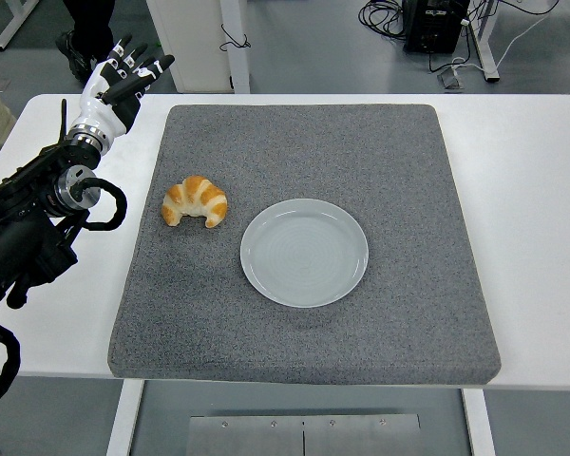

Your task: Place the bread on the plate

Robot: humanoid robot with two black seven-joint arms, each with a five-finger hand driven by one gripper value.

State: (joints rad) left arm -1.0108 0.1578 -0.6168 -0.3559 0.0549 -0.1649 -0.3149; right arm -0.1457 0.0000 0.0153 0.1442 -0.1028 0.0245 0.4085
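Observation:
A golden croissant [196,200] lies on the grey mat [313,142], left of centre. A pale round plate [304,252] sits empty on the mat just right of the croissant, a small gap between them. My left hand [123,81] is raised over the table's far left, beyond the mat's back left corner, fingers spread and holding nothing. It is well behind and left of the croissant. My right arm does not show.
The white table [532,190] extends right and left of the mat. My black left forearm [28,228] lies along the left edge. A person's dark legs [90,24] stand beyond the table at top left. Cables and table legs are on the floor behind.

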